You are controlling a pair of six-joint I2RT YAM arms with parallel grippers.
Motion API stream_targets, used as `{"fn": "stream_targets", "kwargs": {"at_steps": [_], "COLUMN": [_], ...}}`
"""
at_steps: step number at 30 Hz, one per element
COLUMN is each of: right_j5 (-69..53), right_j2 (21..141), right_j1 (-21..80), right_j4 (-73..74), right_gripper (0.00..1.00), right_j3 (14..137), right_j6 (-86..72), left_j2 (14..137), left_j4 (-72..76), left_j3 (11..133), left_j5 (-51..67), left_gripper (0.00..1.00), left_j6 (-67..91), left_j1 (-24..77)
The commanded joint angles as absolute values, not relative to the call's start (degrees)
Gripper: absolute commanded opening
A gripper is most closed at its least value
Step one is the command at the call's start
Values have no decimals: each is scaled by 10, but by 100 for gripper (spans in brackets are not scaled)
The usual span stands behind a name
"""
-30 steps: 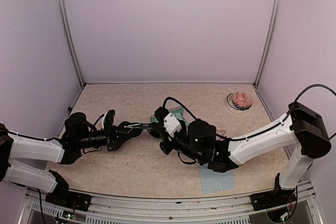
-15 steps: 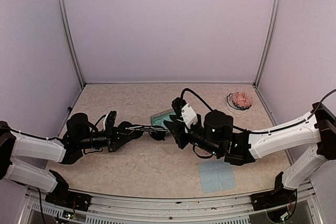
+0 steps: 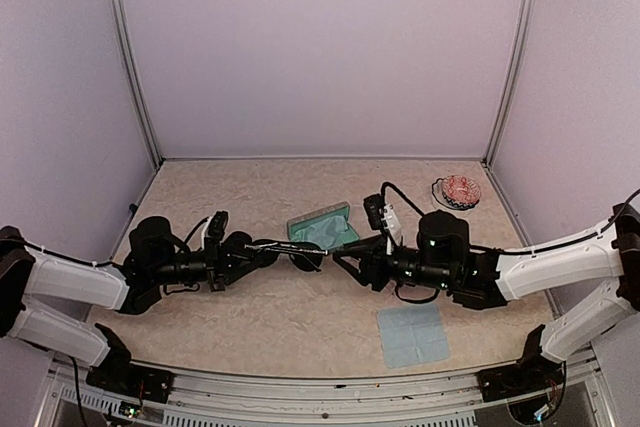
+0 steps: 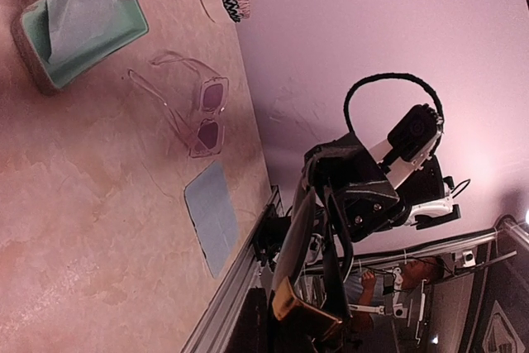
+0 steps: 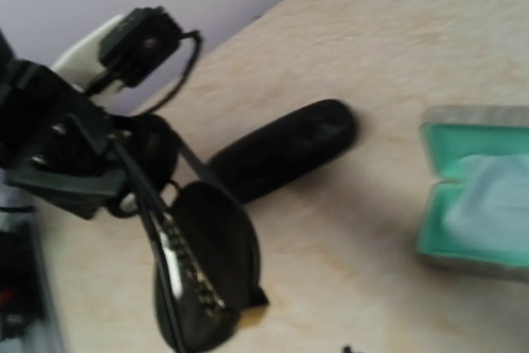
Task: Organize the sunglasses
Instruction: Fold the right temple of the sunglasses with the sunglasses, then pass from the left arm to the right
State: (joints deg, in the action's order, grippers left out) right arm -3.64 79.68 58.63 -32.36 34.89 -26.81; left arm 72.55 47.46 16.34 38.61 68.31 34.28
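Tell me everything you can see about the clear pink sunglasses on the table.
The clear pink sunglasses have a transparent pale-pink frame that looks like plastic, with squarish pink-tinted lenses and thin clear arms, both unfolded. They lie on the beige table, between the open teal-lined case and the blue cloth, touching neither.

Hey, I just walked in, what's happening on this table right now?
Two robot arms are sorting sunglasses. The left arm's fingers are shut on the thin wire arm of the dark sunglasses, holding them up near the black oval case. The right arm's fingers stand open just beside the dark lenses, gripping nothing. The clear pinkish sunglasses lie on the table, and the grey case sits open close by.
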Motion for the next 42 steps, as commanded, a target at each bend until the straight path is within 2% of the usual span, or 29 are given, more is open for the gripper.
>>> {"fn": "stream_targets", "kwargs": {"at_steps": [1, 13, 26, 30, 36, 37, 39, 42], "right_j5": [-140, -215, -228, -230, -226, -224, -220, -211], "right_j2": [816, 871, 910, 915, 916, 914, 909, 899], "right_j1": [565, 550, 545, 544, 540, 539, 538, 533], "right_j4": [-396, -531, -633, -650, -682, -683, -682, -679], "right_gripper": [38, 33, 10, 0, 0, 0, 0, 0], "right_j3": [338, 323, 310, 307, 298, 296, 294, 288], "right_j6": [-348, -440, -503, -514, -537, -539, -542, -548], "left_j2": [732, 735, 737, 738, 741, 740, 738, 729], "left_j4": [523, 533, 549, 551, 543, 541, 529, 500], "left_j3": [188, 199, 195, 194, 194, 194, 195, 194], "left_j5": [390, 387, 388, 386, 376, 374, 367, 349], "left_gripper": [0, 0, 0, 0, 0, 1, 11, 18], "left_j6": [684, 682, 681, 680, 673, 673, 668, 654], "left_j1": [360, 380, 386, 388, 393, 393, 393, 393]}}
